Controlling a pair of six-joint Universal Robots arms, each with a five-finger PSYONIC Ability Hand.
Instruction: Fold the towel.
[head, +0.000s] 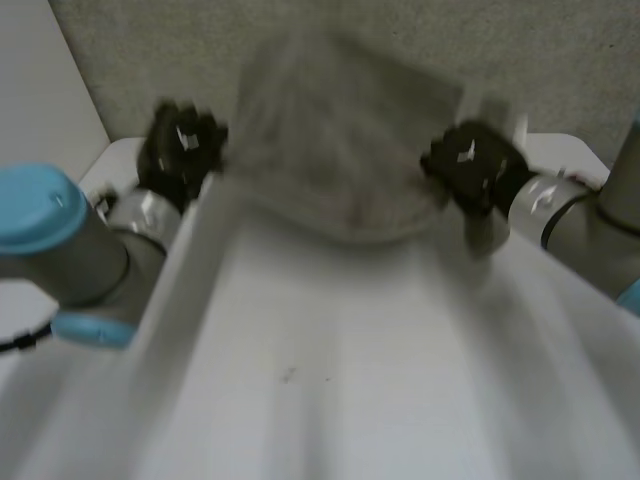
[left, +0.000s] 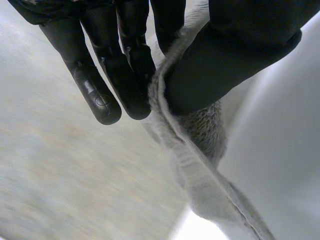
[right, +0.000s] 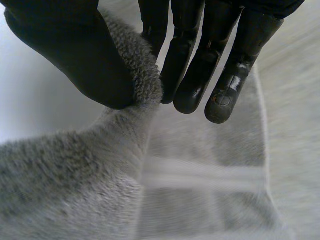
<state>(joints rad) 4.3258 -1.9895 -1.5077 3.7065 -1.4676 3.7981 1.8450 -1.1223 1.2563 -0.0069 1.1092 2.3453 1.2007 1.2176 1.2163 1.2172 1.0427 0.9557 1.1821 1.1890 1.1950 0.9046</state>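
Grey fluffy terry towel (head: 340, 150) is held above the white table's (head: 330, 380) far side. The left hand (head: 180, 145) pinches its left edge and the right hand (head: 475, 165) its right.

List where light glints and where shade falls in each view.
Head view: glints on the left hand and right hand; the towel is dim against the bright table. Left wrist view: faint sheen on the fingers. Right wrist view: sheen on one fingertip.
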